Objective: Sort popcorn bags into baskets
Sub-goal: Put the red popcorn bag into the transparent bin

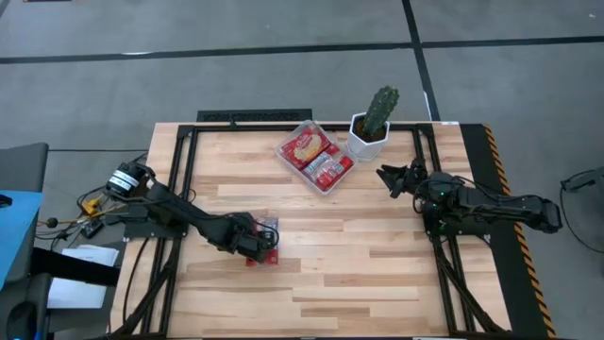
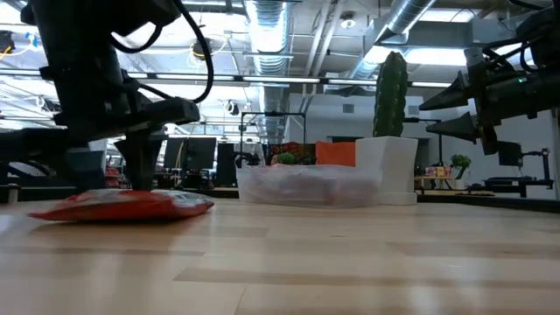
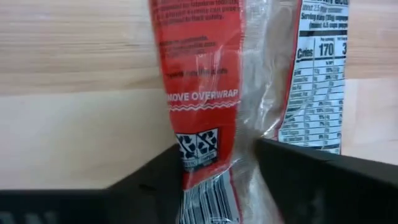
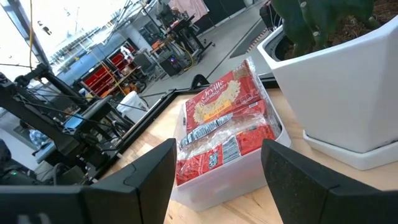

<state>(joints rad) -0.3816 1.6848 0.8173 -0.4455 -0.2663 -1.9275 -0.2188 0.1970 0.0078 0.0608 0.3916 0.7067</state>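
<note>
A green cactus (image 1: 381, 108) in a white faceted pot (image 1: 364, 143) is seen standing upright near the far edge of the light wooden table (image 1: 359, 264), on a grey floor (image 1: 189, 57).

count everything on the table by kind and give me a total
Popcorn bags: 3, two in the tub, one under the left gripper
Clear tub: 1
Cactus pot: 1
Total: 5

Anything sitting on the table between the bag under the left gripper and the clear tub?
Nothing visible. The left gripper is down on the popcorn bag, and bare wood runs from there to the clear tub. The cactus pot stands beside the tub's far side, off that path.
</note>
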